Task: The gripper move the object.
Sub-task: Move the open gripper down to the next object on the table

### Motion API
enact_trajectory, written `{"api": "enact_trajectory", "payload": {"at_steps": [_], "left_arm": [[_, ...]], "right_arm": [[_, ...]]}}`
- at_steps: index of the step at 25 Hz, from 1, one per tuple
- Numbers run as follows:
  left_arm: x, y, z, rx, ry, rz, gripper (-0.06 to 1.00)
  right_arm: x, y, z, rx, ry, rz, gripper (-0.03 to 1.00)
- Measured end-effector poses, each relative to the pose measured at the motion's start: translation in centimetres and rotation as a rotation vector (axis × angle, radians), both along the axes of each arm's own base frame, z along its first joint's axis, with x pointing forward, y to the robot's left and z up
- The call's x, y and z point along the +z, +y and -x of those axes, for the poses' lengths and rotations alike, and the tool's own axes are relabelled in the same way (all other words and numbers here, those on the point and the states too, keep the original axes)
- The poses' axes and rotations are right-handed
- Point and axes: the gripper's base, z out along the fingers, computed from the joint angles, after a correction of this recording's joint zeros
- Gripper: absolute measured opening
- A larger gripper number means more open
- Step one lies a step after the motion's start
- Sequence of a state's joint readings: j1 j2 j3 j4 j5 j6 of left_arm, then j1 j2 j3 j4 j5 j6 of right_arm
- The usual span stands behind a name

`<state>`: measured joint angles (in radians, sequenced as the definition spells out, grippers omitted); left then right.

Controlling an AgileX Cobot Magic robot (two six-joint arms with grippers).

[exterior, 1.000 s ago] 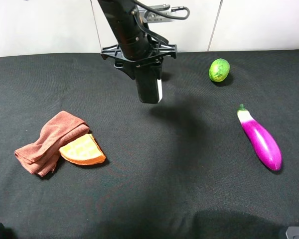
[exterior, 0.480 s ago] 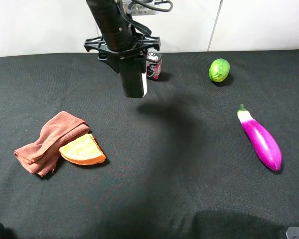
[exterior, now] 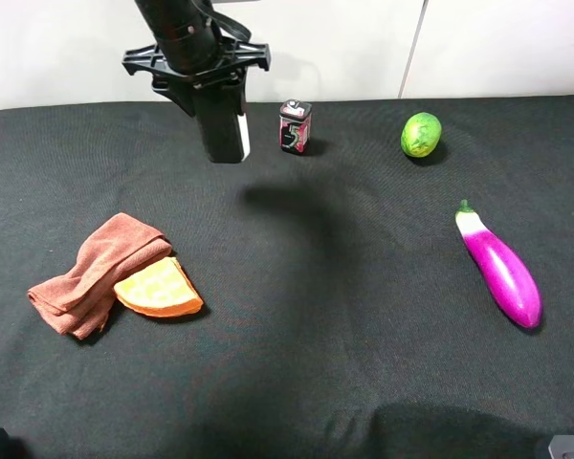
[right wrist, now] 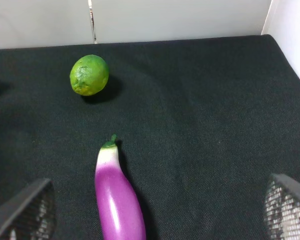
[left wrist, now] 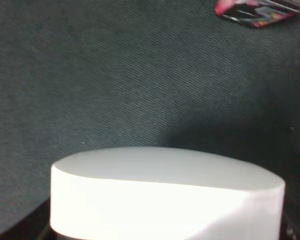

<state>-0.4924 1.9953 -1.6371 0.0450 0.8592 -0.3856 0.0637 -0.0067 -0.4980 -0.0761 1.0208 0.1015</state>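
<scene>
Left gripper (exterior: pixel 216 103) clamped on eraser (exterior: pixel 226 134), aloft near rear edge of mat (exterior: pixel 297 316) (white base faces wrist camera). Tin (exterior: pixel 295 125) just beside, toward lime (exterior: pixel 421 134). Towel (exterior: pixel 91 266) and orange wedge (exterior: pixel 159 288) touching, front-left. Bare mat between them and eggplant (exterior: pixel 499 270). Right gripper (right wrist: pixel 156 207) jaws wide, nothing held.

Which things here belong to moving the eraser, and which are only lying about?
Job: left tool; eraser held in it.
Lying about: red-black tin; lime; eggplant; brown cloth; orange wedge.
</scene>
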Motion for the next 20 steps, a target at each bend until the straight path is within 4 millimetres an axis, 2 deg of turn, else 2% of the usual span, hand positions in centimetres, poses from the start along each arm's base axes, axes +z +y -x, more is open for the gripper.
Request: {"api": "enact_trajectory", "payload": {"at_steps": [12, 20], "left_arm": [[0.1, 2.3, -1.5, 0.031, -0.036, 0.003, 0.65], [0.1, 2.8, -1.8, 0.017, -0.050, -0.004, 0.65]], "right_arm": [[0.0, 0.0, 0.0, 0.000, 0.000, 0.000, 0.63], [0.0, 0.0, 0.0, 0.000, 0.000, 0.000, 0.63]]}}
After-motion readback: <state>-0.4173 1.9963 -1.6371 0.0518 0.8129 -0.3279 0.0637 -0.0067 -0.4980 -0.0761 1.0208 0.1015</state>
